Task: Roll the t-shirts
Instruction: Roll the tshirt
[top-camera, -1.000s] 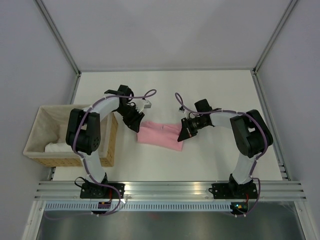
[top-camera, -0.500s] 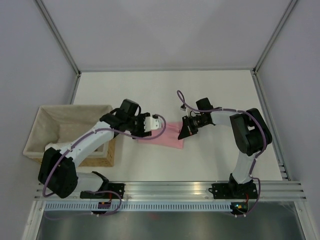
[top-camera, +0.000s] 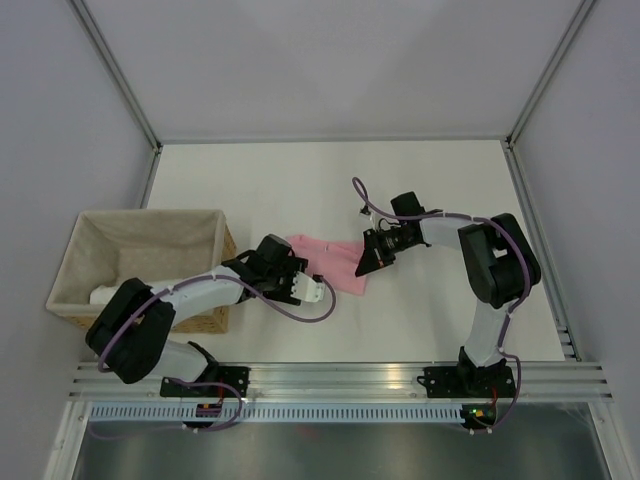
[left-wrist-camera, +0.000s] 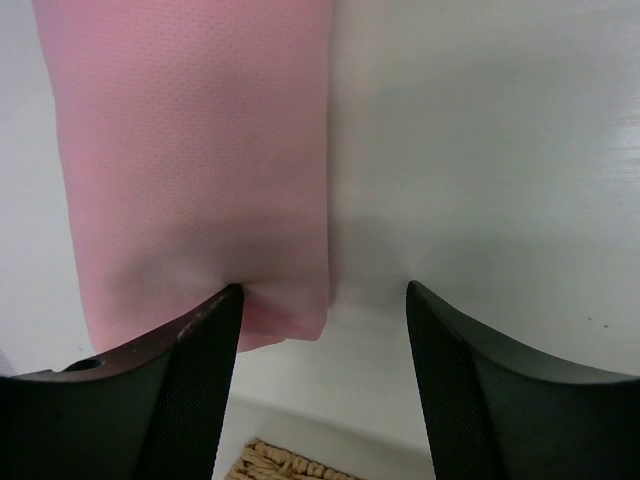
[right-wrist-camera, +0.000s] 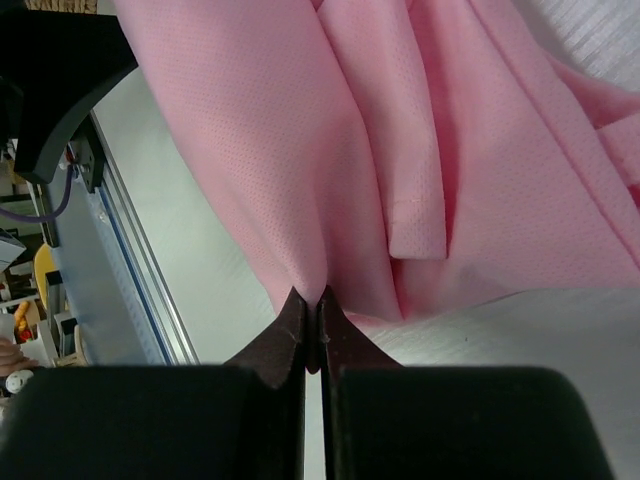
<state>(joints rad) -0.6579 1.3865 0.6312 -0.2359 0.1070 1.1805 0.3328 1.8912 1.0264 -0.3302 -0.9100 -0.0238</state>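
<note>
- Pink t-shirt (top-camera: 330, 258) lies folded in a strip on the white table (top-camera: 420, 180), just right of the wicker basket (top-camera: 150, 212).
- At its right end, the right gripper (right-wrist-camera: 312, 300) is clamped tight on a fold.
- At the left end, the left gripper (left-wrist-camera: 322, 300) is spread wide, grasping nothing.

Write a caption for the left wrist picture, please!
Open left gripper straddling the corner of a folded, soft light-pink t-shirt on the white table, woven wicker basket peeking in below.
</note>
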